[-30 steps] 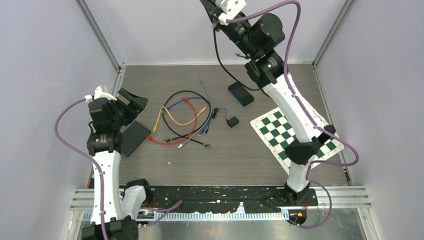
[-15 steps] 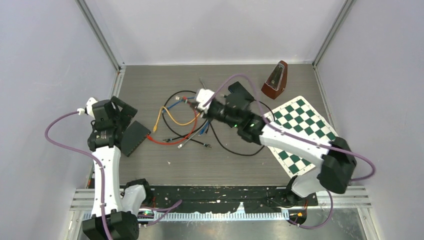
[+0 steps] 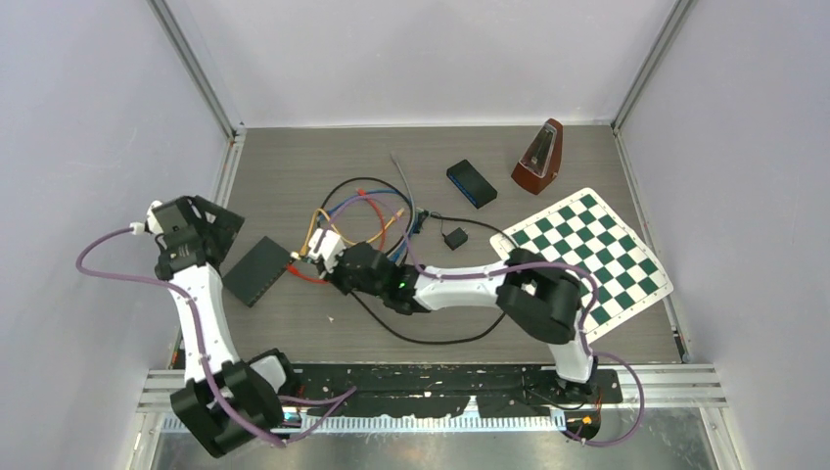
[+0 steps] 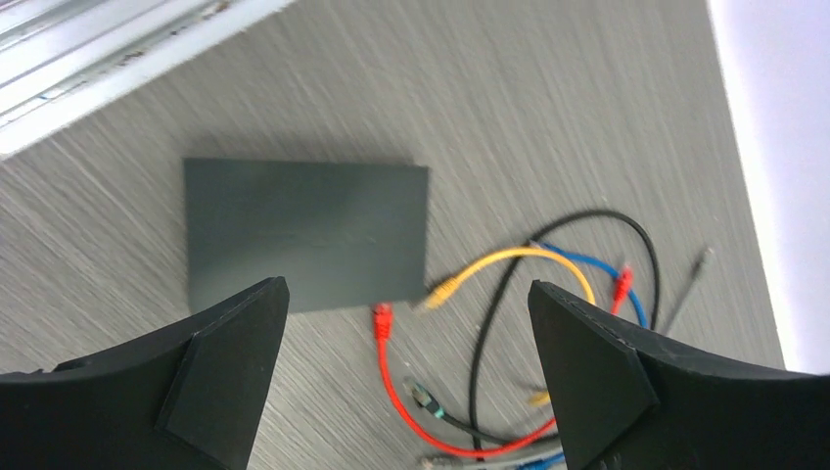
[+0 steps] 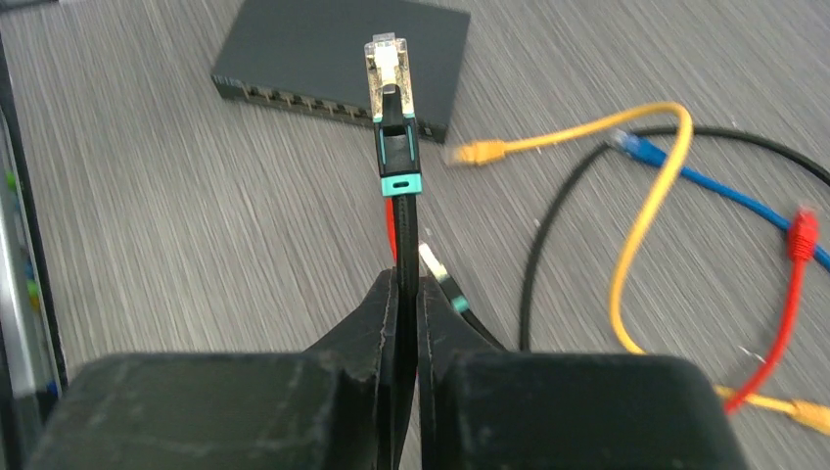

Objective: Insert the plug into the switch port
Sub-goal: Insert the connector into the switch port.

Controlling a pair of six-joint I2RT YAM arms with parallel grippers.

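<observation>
The switch (image 3: 257, 270) is a flat dark grey box on the table's left side; its row of ports faces the right wrist camera (image 5: 343, 59). My right gripper (image 3: 318, 250) is shut on a black cable (image 5: 402, 235) with a teal band. The cable's clear plug (image 5: 389, 69) sticks out ahead of the fingers, a short way in front of the ports and not touching them. My left gripper (image 3: 210, 220) is open and empty, above and left of the switch (image 4: 305, 233), its fingers (image 4: 230, 352) spread wide.
Loose yellow, blue, red and black cables (image 3: 362, 211) lie tangled right of the switch. A red plug (image 4: 382, 318) and a yellow plug (image 4: 442, 291) lie at the switch's edge. Further right are a dark blue box (image 3: 471, 183), a small black adapter (image 3: 454, 238), a metronome (image 3: 538, 157) and a chessboard mat (image 3: 587, 255).
My right arm has swung down from high at the back to low across the table, bringing the black cable's plug close to the switch. My left arm has drawn back to the left.
</observation>
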